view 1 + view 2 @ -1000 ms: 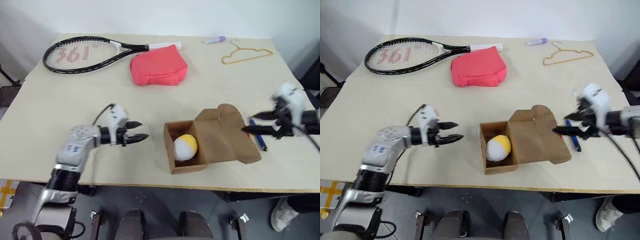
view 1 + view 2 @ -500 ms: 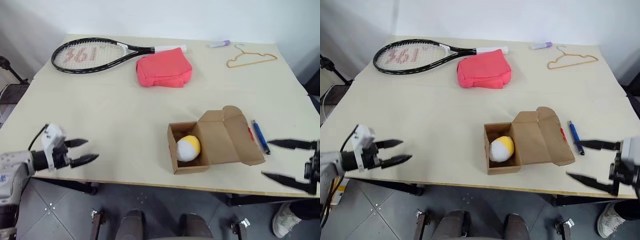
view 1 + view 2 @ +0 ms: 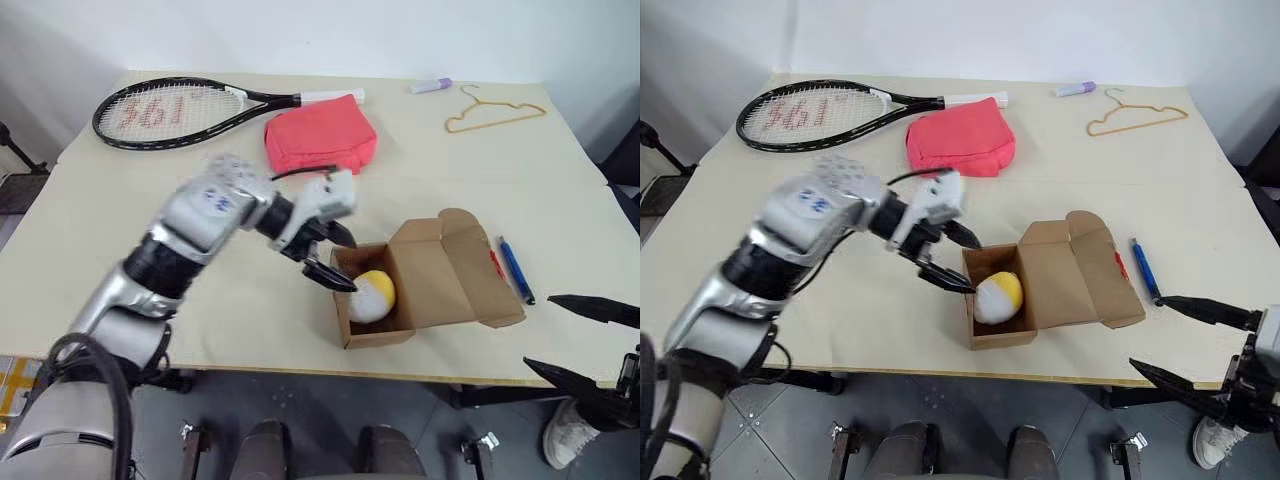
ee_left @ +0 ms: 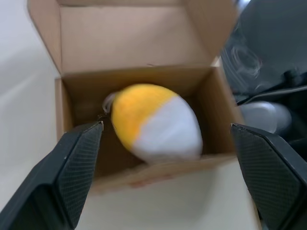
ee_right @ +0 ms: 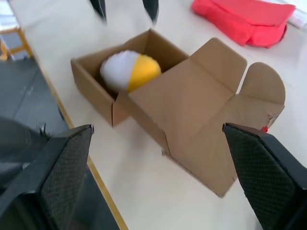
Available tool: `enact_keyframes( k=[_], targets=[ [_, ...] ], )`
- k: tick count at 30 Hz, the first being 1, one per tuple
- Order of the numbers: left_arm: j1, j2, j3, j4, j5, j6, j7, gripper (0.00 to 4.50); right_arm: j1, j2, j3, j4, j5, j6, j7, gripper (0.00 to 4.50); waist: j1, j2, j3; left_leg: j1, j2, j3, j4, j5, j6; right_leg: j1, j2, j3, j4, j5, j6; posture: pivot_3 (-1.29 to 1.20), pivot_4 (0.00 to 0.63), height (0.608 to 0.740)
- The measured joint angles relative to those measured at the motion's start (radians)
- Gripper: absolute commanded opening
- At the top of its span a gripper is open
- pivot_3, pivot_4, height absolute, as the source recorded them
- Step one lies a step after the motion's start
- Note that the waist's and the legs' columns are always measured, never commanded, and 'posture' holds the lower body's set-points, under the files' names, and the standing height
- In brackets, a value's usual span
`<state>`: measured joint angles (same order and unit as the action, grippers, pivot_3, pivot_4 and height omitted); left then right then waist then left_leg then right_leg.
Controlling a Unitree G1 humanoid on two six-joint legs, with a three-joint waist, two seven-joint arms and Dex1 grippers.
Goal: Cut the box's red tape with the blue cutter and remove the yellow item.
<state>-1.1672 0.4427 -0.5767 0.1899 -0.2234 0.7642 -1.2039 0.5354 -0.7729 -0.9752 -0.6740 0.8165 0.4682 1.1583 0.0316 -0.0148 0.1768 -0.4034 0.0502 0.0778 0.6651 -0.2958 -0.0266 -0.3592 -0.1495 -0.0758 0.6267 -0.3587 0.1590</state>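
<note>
The box (image 3: 372, 325) lies open near the table's front edge, its flaps (image 3: 450, 275) spread to the right. A scrap of red tape (image 3: 495, 265) shows on the far flap. Inside the box rests the yellow item (image 3: 375, 293), a yellow and white ball (image 4: 153, 122). My left gripper (image 3: 346, 263) is open at the box's left rim, angled down at the ball, holding nothing. The blue cutter (image 3: 516, 270) lies on the table just right of the flaps. My right gripper (image 3: 540, 332) is open and empty over the table's front right corner, aimed at the box (image 5: 192, 100).
At the back lie a tennis racket (image 3: 170, 108), a pink-red pouch (image 3: 320, 138), a lilac marker (image 3: 432, 85) and a wire hanger (image 3: 495, 110). The table's front edge (image 3: 300, 370) runs just below the box.
My left arm has swung from the table's left front edge across to the box's left rim. The right gripper pulled back to the table's front right corner a second ago and has since barely moved.
</note>
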Motion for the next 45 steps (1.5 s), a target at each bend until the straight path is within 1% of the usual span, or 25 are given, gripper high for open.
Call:
enact_keyframes(
  k=[2, 7, 8, 10, 12, 17, 20, 23, 24, 26, 28, 31, 33, 34, 36, 37, 38, 39, 42, 43, 45],
  targets=[
    [-0.002, -0.043, -0.033, 0.053, 0.044, -0.048, 0.012, 4.47, 0.03, 0.011, -0.024, -0.052, 0.039, 0.022, -0.035, 4.5, 0.002, -0.001, 0.0, -0.001, 0.0, 0.0, 0.0, 0.0, 0.0, 0.0, 0.0, 0.0, -0.001, 0.0, 0.0, 0.0, 0.15, 0.74],
    [-0.02, -0.112, -0.075, 0.165, 0.151, -0.138, 0.015, 4.47, 0.098, 0.051, -0.051, -0.136, 0.085, 0.035, -0.098, 4.5, 0.001, -0.001, 0.001, -0.001, 0.0, 0.0, 0.001, 0.0, 0.0, 0.0, 0.0, 0.0, -0.001, 0.0, 0.0, 0.0, 0.15, 0.74],
    [-0.025, -0.123, -0.088, 0.178, 0.17, -0.165, 0.011, 4.3, 0.101, 0.053, -0.051, -0.149, 0.093, 0.035, -0.11, 4.5, 0.002, -0.001, 0.001, -0.001, 0.0, 0.0, 0.001, 0.0, 0.0, 0.0, 0.0, 0.0, -0.001, 0.0, 0.0, 0.0, 0.15, 0.74],
    [-0.026, -0.139, -0.102, 0.201, 0.198, -0.209, 0.006, 3.89, 0.102, 0.055, -0.052, -0.168, 0.115, 0.034, -0.14, 4.5, 0.002, -0.001, 0.001, -0.001, 0.0, 0.0, 0.001, 0.0, 0.0, 0.0, 0.0, 0.0, -0.001, 0.0, 0.0, 0.0, 0.15, 0.74],
    [-0.024, -0.159, -0.101, 0.221, 0.206, -0.227, -0.003, 3.38, 0.102, 0.055, -0.051, -0.182, 0.13, 0.034, -0.167, 4.5, 0.002, -0.001, 0.001, -0.001, 0.0, 0.0, 0.001, 0.0, 0.0, 0.0, 0.0, 0.0, -0.001, 0.0, 0.0, 0.0, 0.15, 0.74],
    [-0.019, -0.2, -0.08, 0.23, 0.209, -0.236, -0.014, 1.8, 0.101, 0.055, -0.027, -0.189, 0.138, 0.029, -0.211, 4.5, 0.006, -0.001, 0.001, -0.001, 0.0, 0.0, 0.002, 0.0, 0.0, 0.0, 0.0, 0.0, -0.001, 0.0, 0.0, 0.0, 0.15, 0.74],
    [-0.01, -0.212, -0.033, 0.266, 0.205, -0.272, -0.009, 0.93, 0.073, 0.048, 0.009, -0.183, 0.135, 0.021, -0.22, 4.5, 0.007, -0.001, 0.001, -0.001, 0.0, 0.0, 0.002, 0.0, 0.0, 0.0, 0.0, 0.0, 0.0, 0.0, 0.0, 0.0, 0.15, 0.74],
    [0.002, -0.236, 0.049, 0.297, 0.166, -0.325, -0.016, 0.13, 0.035, 0.028, 0.036, -0.167, 0.135, 0.014, -0.232, 4.5, 0.008, -0.001, 0.001, -0.001, 0.0, 0.0, 0.002, 0.0, 0.0, 0.0, 0.0, 0.0, 0.0, 0.0, 0.0, 0.0, 0.15, 0.74],
    [0.011, -0.246, 0.089, 0.301, 0.14, -0.353, -0.019, 0.02, 0.017, 0.024, 0.048, -0.158, 0.135, 0.012, -0.238, 4.5, 0.009, -0.001, 0.001, -0.001, 0.0, 0.0, 0.002, 0.0, 0.0, 0.0, 0.0, 0.0, 0.0, 0.0, 0.0, 0.0, 0.15, 0.74],
    [0.047, -0.275, 0.216, 0.319, 0.068, -0.459, -0.003, 0.02, -0.028, 0.018, 0.085, -0.141, 0.136, 0.012, -0.26, 4.5, 0.008, -0.001, 0.001, -0.001, 0.0, 0.0, 0.002, 0.0, 0.0, 0.0, 0.0, 0.0, 0.0, 0.0, 0.0, 0.0, 0.15, 0.74],
    [0.081, -0.297, 0.348, 0.322, -0.005, -0.54, 0.051, 0.02, -0.086, 0.015, 0.128, -0.127, 0.14, 0.012, -0.29, 4.5, 0.003, -0.001, 0.001, -0.001, 0.0, -0.001, 0.002, 0.0, 0.0, 0.0, 0.0, 0.0, 0.001, 0.0, 0.0, 0.0, 0.15, 0.74],
    [0.123, -0.309, 0.548, 0.275, -0.119, -0.581, 0.171, 0.02, -0.181, 0.015, 0.228, -0.093, 0.138, 0.012, -0.325, 4.5, -0.009, -0.001, 0.001, -0.001, 0.001, -0.002, 0.003, 0.0, 0.0, 0.0, 0.0, 0.0, 0.002, 0.0, 0.0, 0.0, 0.15, 0.74],
    [0.166, -0.287, 0.684, 0.208, -0.194, -0.556, 0.292, 0.02, -0.279, 0.023, 0.353, -0.061, 0.115, 0.007, -0.333, 4.5, -0.02, -0.001, 0.0, 0.001, 0.001, -0.003, 0.002, 0.0, 0.0, 0.0, 0.0, 0.0, 0.003, 0.0, 0.0, 0.0, 0.15, 0.74],
    [0.184, -0.271, 0.723, 0.192, -0.21, -0.543, 0.331, 0.02, -0.305, 0.03, 0.391, -0.053, 0.106, 0.002, -0.334, 4.5, -0.02, 0.0, 0.0, 0.001, 0.001, -0.003, 0.002, 0.0, 0.0, 0.0, 0.0, -0.001, 0.003, 0.0, 0.0, 0.0, 0.15, 0.74],
    [0.269, -0.199, 0.796, 0.124, -0.224, -0.51, 0.415, 0.02, -0.396, 0.047, 0.498, -0.016, 0.082, -0.01, -0.333, 4.5, -0.029, 0.001, 0.0, 0.001, 0.0, -0.004, 0.001, 0.0, 0.0, 0.0, 0.0, -0.001, 0.004, 0.0, 0.0, 0.0, 0.15, 0.74],
    [0.284, -0.187, 0.805, 0.117, -0.223, -0.507, 0.424, 0.02, -0.408, 0.051, 0.51, -0.012, 0.079, -0.012, -0.332, 4.5, -0.031, 0.001, 0.0, 0.001, 0.0, -0.004, 0.001, 0.0, 0.0, 0.0, 0.0, -0.001, 0.003, 0.0, 0.0, 0.0, 0.15, 0.74],
    [0.375, -0.125, 0.839, 0.073, -0.216, -0.487, 0.472, 0.02, -0.474, 0.069, 0.584, 0.023, 0.058, -0.026, -0.323, 4.5, -0.034, 0.0, 0.0, 0.001, 0.0, -0.006, 0.002, 0.0, 0.0, 0.0, 0.0, -0.001, 0.003, 0.0, 0.0, 0.0, 0.15, 0.74],
    [0.445, -0.083, 0.854, 0.046, -0.189, -0.502, 0.5, 0.02, -0.521, 0.08, 0.637, 0.048, 0.038, -0.036, -0.306, 4.5, -0.035, 0.0, -0.001, 0.0, 0.0, -0.006, 0.001, 0.0, 0.0, 0.0, 0.0, -0.002, 0.003, 0.0, 0.0, 0.0, 0.15, 0.74],
    [0.702, 0.056, 0.93, 0.013, -0.075, -0.583, 0.583, 0.02, -0.642, 0.121, 0.796, 0.133, -0.048, -0.097, -0.227, 4.5, -0.052, -0.001, 0.0, 0.001, 0.0, -0.008, -0.001, 0.0, 0.0, -0.001, 0.0, -0.002, 0.003, 0.0, 0.0, 0.0, 0.15, 0.74],
    [0.764, 0.082, 0.954, 0.009, -0.06, -0.58, 0.6, 0.29, -0.662, 0.129, 0.829, 0.161, -0.072, -0.118, -0.205, 4.5, -0.053, -0.002, 0.0, 0.0, 0.0, -0.009, 0.0, 0.0, 0.0, -0.001, 0.0, -0.003, 0.003, 0.0, 0.001, 0.0, 0.15, 0.74],
    [0.839, 0.114, 0.977, -0.026, -0.067, -0.544, 0.6, 0.83, -0.688, 0.14, 0.862, 0.209, -0.108, -0.152, -0.17, 4.5, -0.023, -0.004, 0.001, -0.002, -0.001, -0.012, 0.003, 0.0, 0.0, 0.001, -0.001, -0.004, 0.003, 0.0, 0.001, 0.0, 0.15, 0.74]
  ],
)
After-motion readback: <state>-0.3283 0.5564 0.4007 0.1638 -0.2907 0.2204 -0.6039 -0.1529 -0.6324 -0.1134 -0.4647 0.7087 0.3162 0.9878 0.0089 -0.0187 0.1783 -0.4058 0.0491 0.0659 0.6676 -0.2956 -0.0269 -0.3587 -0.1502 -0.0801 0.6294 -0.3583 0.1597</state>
